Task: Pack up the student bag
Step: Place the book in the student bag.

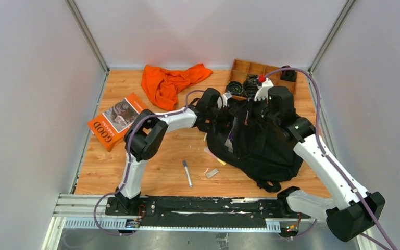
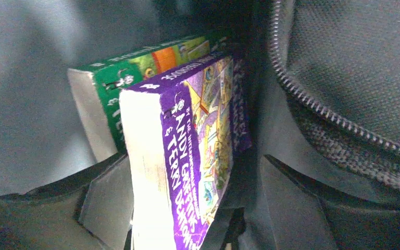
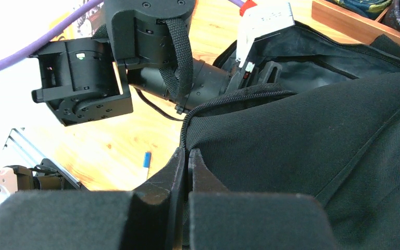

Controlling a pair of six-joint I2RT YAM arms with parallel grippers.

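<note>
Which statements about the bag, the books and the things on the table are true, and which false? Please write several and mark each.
1. A green book and a purple book are inside the student bag. True.
2. The orange book is already packed. False: the orange book lies on the table, left of the bag.
3. The right gripper is shut on the bag's zipper edge. True.
4. The orange cloth lies in the wooden tray. False: the orange cloth lies on the table, left of the wooden tray.
5. A pen lies on the table beside the bag. True.
</note>
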